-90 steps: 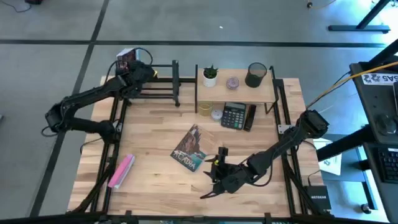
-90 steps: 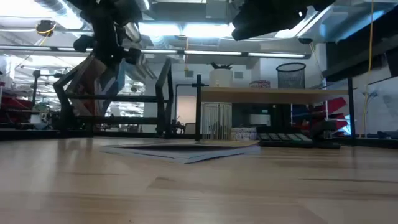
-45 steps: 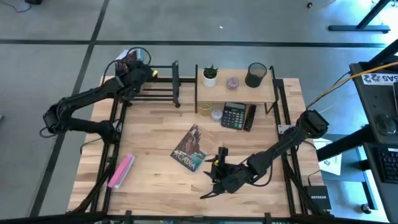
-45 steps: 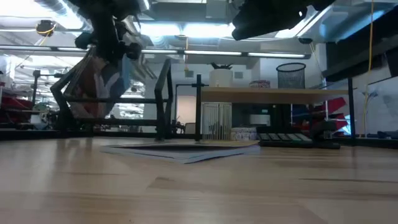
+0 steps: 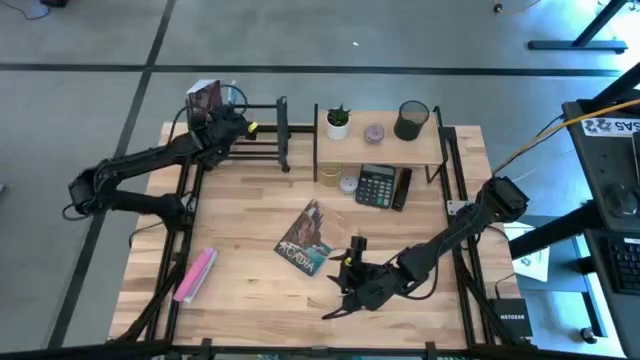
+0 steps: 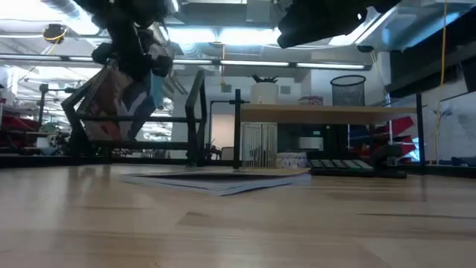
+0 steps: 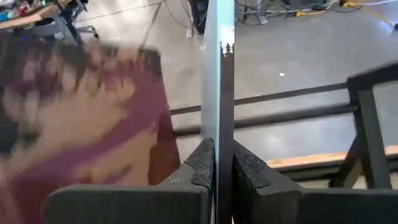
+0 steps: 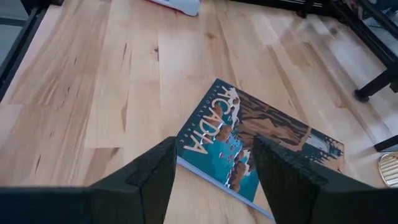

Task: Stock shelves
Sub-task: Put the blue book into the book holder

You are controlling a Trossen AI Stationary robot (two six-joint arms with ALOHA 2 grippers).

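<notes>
The shelves stand along the far edge: a low black bar rack (image 5: 262, 135) and a two-level light wood shelf (image 5: 380, 140). My left gripper (image 5: 232, 125) is at the rack's left end, shut on a thin pale-blue book (image 7: 217, 74) that shows edge-on. Beside it a maroon book (image 5: 203, 97) leans in the rack (image 6: 104, 112). An Acadia book (image 5: 308, 240) lies flat mid-table. My right gripper (image 5: 350, 272) hovers open just near of it, and that book (image 8: 273, 134) shows beyond its fingers (image 8: 155, 168). My left gripper pinches the thin book between its two fingers, one on each cover, at the book's near edge (image 7: 219, 134). The fingers come roughly level from the table's near side. The book stands upright on edge; what its lower end rests on is hidden.
The wood shelf's top board carries a potted plant (image 5: 338, 122), a small jar (image 5: 373, 132) and a mesh cup (image 5: 410, 120); a calculator (image 5: 377, 186) and small containers sit under it. A pink object (image 5: 195, 275) lies near the table's left front.
My left gripper, still shut on the thin book, has shifted slightly toward the near edge and down at the rack's left end. The books there lean a little lower in the low view. My right arm has kept still.
</notes>
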